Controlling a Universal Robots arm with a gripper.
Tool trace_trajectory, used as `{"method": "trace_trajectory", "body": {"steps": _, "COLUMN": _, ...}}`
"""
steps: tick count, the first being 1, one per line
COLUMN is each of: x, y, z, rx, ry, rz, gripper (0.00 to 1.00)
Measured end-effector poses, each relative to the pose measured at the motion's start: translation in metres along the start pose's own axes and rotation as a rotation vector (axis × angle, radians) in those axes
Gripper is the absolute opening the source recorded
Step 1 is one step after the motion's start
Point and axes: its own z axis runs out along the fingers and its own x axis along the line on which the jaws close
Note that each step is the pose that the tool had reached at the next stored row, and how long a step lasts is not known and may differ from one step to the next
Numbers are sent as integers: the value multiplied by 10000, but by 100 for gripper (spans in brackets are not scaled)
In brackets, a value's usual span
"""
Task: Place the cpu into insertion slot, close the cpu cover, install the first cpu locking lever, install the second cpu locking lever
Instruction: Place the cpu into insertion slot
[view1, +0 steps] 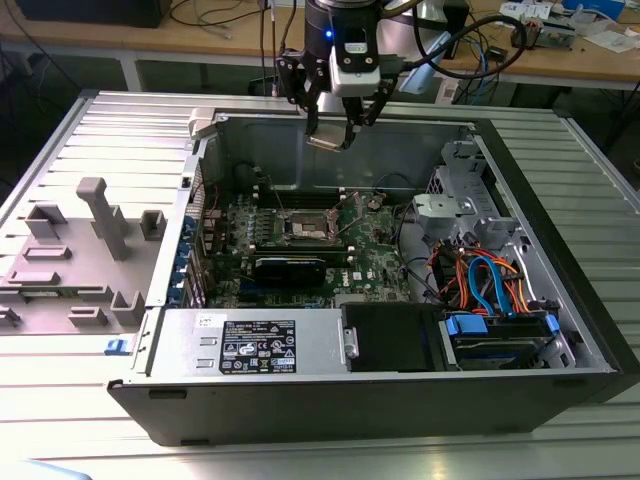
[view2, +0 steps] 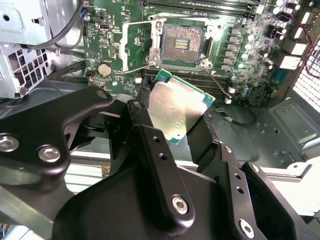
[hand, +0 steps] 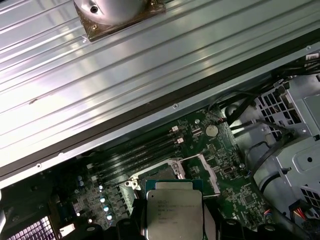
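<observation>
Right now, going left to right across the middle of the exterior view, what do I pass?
In order: grey plastic rack → open chip socket → orange and blue cables → case's right wall. The pincer, gripping the chip in the second wrist view, hangs above the socket's span, so it is left out.

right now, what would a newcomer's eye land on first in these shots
First, the gripper holding a silvery square chip in the air above the open computer case. Next, the empty, uncovered socket on the green board beneath the chip.
</observation>
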Motion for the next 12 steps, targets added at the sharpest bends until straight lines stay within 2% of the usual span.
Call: {"method": "trace_trajectory", "body": {"steps": 12, "x": 0, "y": 0, "z": 0, "rx": -10, "ry": -49, "rz": 544, "gripper": 55}}
